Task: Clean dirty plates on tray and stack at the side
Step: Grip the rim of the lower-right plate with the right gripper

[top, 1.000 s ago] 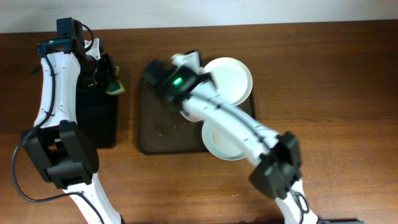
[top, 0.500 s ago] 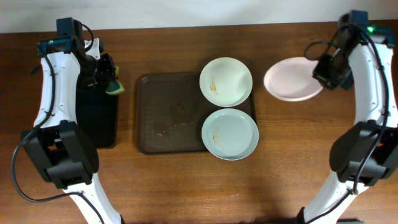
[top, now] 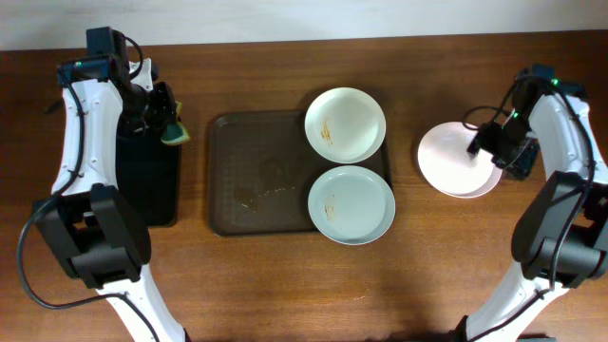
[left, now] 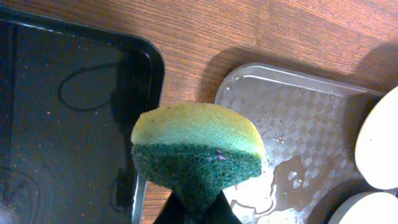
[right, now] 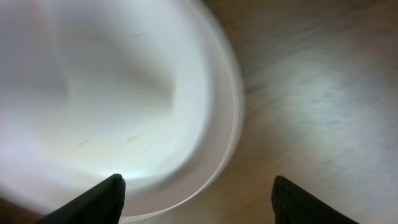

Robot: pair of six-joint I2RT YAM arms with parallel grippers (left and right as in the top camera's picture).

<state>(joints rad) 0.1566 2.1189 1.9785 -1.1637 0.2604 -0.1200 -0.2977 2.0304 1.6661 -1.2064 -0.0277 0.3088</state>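
Observation:
Two dirty plates sit on the right part of the brown tray [top: 252, 180]: a white one [top: 345, 124] at the back and a faintly greenish one [top: 351, 204] in front, each with an orange-brown streak. A third white plate [top: 459, 160] lies on the table to the right. My right gripper [top: 480, 147] hovers over that plate's right side, open and empty; in the right wrist view the plate [right: 106, 93] is blurred below the gripper [right: 199, 199]. My left gripper [left: 198, 214] is shut on a yellow-and-green sponge [left: 198, 146], held above the gap between the two trays.
A narrower glossy black tray [top: 147, 180] lies left of the brown tray, under my left arm. The brown tray [left: 292, 124] has a wet patch and smears near its middle. Bare wooden table surrounds everything.
My right arm carried a plate from the tray out to the right, set it down on the table and opened its jaws. The left arm and sponge have not moved.

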